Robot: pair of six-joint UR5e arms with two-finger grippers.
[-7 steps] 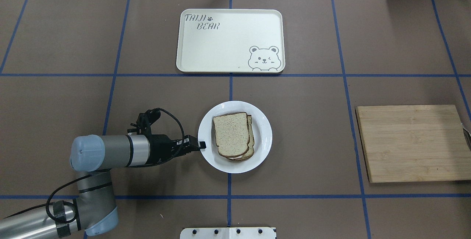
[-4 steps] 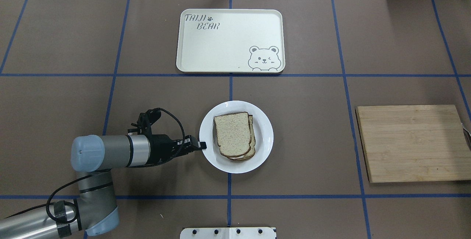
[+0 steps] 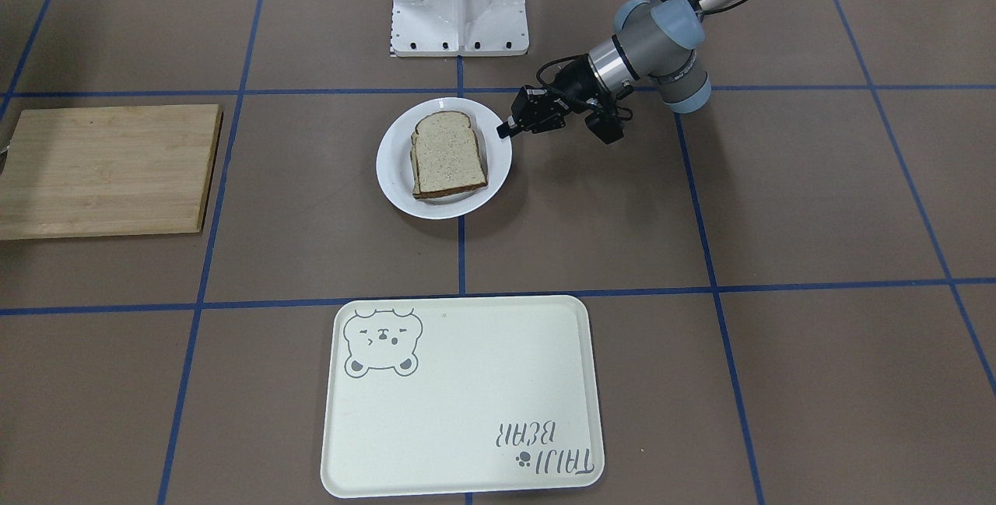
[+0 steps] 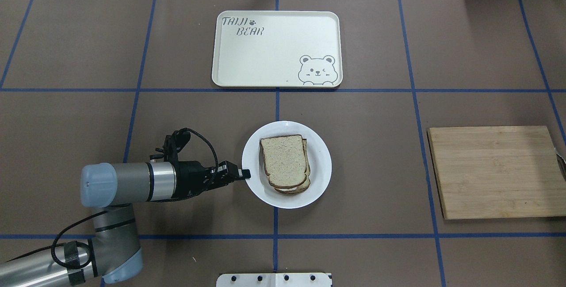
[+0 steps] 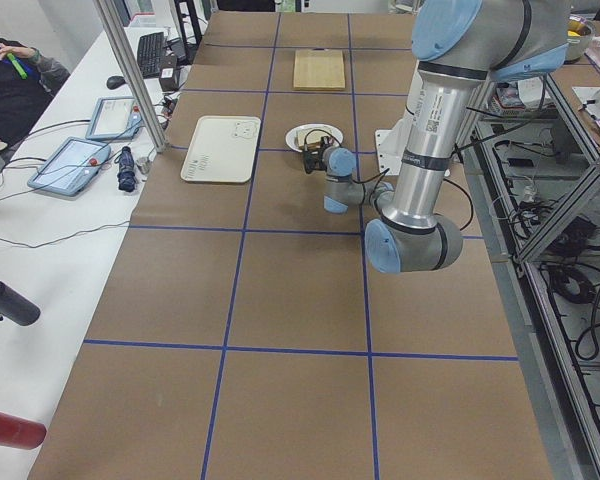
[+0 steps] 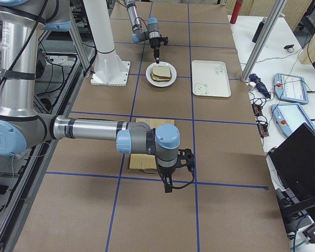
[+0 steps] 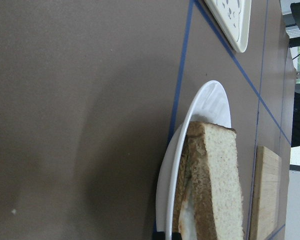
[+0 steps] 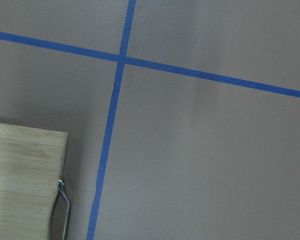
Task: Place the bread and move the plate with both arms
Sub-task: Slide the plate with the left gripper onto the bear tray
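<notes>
The left arm (image 4: 128,183) comes in from the lower left of the frame and lies level across the table (image 4: 70,123), and the tip of the left gripper (image 4: 244,173) overlaps the left rim of the plate (image 4: 319,163) just below centre. The bread (image 4: 283,161) lies flat on the plate on top of a second slice (image 4: 292,189), whose edge shows along its right and lower sides. A tray (image 4: 265,57) sits at upper centre, a board (image 4: 495,172) at the right, and a stand (image 4: 274,280) at the bottom edge.

Glossy plate (image 4: 320,163), wooden board (image 4: 495,172), matt brown table (image 4: 79,48)
</notes>
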